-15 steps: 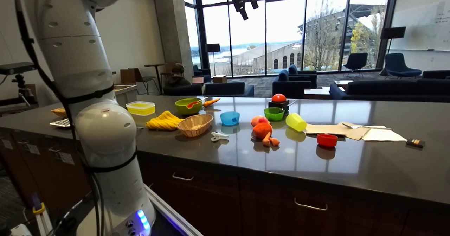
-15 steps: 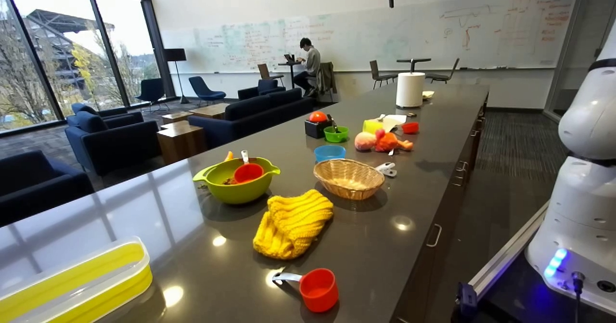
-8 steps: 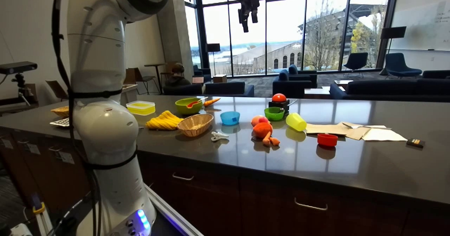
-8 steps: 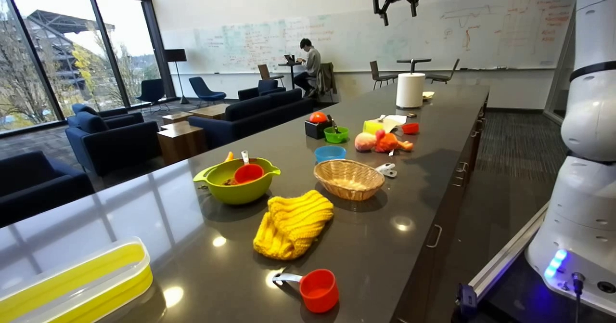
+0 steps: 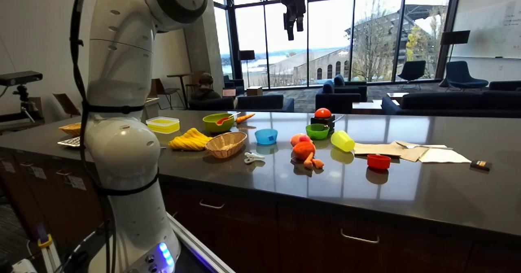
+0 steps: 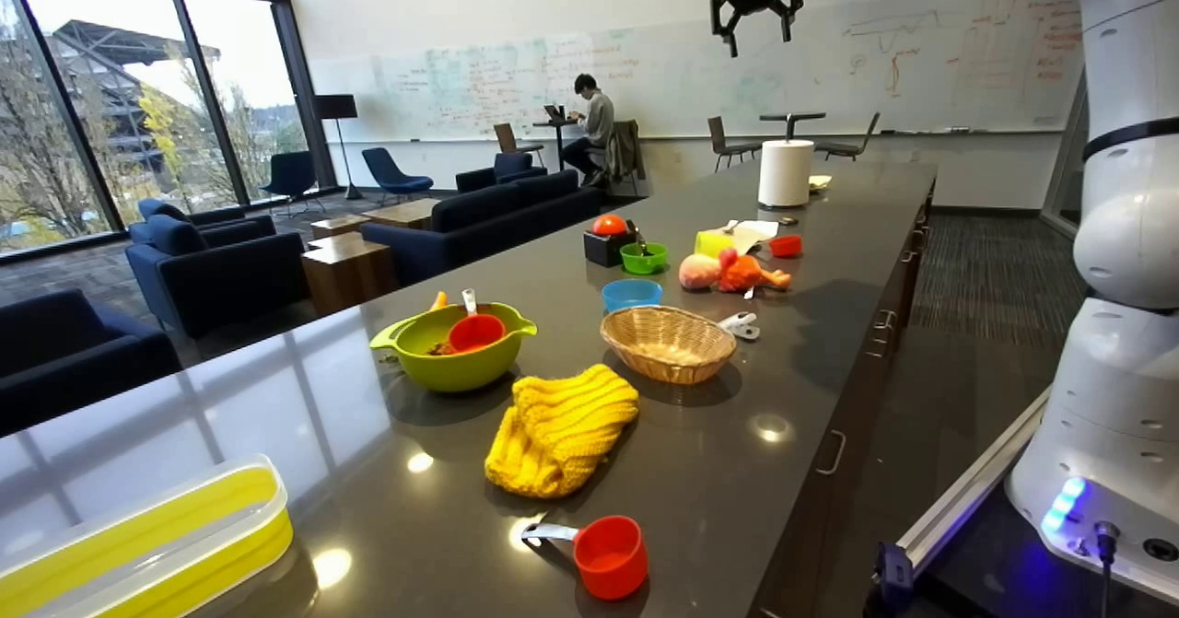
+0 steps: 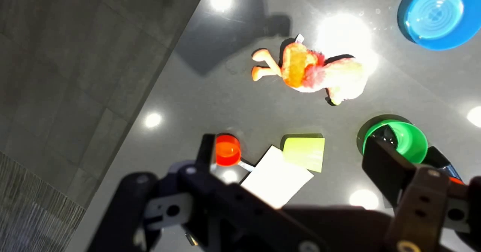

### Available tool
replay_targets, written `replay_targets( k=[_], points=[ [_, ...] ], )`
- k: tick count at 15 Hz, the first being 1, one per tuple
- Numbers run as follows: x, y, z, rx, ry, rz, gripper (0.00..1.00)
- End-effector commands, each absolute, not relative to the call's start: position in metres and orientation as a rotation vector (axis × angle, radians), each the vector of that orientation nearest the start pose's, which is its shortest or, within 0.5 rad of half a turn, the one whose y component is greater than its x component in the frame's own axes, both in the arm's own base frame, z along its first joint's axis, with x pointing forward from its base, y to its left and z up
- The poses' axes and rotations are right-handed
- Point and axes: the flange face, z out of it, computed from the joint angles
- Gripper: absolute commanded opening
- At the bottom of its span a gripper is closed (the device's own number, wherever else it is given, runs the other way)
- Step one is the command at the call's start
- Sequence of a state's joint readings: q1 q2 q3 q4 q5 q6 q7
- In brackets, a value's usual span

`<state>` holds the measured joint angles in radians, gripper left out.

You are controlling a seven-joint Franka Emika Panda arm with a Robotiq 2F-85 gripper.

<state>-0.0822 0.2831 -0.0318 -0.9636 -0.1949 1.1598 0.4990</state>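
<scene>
My gripper [image 5: 295,33] is open and empty, high above the counter, and shows in both exterior views [image 6: 760,45]. In the wrist view its fingers [image 7: 289,147] are wide apart and point down. Below, between the fingers, are a yellow-green cup [image 7: 306,150] lying on its side and a white paper sheet [image 7: 278,178]. A red measuring cup [image 7: 227,150] shows beside the left-hand finger. A green bowl [image 7: 413,141] with a dark thing in it is partly hidden by the right-hand finger. An orange plush toy [image 7: 297,70] and a blue bowl [image 7: 436,15] lie farther up the view.
On the counter are a wicker basket [image 6: 668,346], a white clip [image 6: 741,325], yellow knitwear [image 6: 562,429], a green mixing bowl [image 6: 451,369], a yellow container [image 6: 249,512] and another red measuring cup [image 6: 611,558]. A black box with a red dome [image 5: 323,113] and a paper roll [image 6: 785,173] stand upright.
My gripper has come down from the top edge of both exterior views and shifted slightly sideways, still open. The arm links have swung with it. The things on the counter have not moved.
</scene>
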Motion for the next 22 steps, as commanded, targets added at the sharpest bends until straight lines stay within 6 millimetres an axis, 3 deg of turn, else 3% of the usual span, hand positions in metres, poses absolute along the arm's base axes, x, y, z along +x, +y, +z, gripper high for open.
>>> replay_targets(
  k=[1,2,3,5,9,11,13,16,22],
  points=[
    [0.591,-0.090,0.688,-3.196,1.268,0.015,0.96],
    [0.599,-0.094,0.690,-3.225,1.328,-0.086,0.91],
    [0.604,-0.100,0.696,-3.229,1.382,-0.168,0.98],
    [0.618,-0.113,0.700,-3.221,1.510,-0.314,1.00],
    [0.642,-0.140,0.676,-3.195,1.727,-0.314,1.00],
    [0.654,-0.157,0.638,-3.207,1.797,-0.161,1.00],
    [0.660,-0.174,0.594,-3.196,1.785,0.105,1.00],
    [0.664,-0.182,0.533,-3.143,1.776,0.448,1.00],
    [0.663,-0.192,0.456,-2.983,1.779,0.841,1.00]
  ],
)
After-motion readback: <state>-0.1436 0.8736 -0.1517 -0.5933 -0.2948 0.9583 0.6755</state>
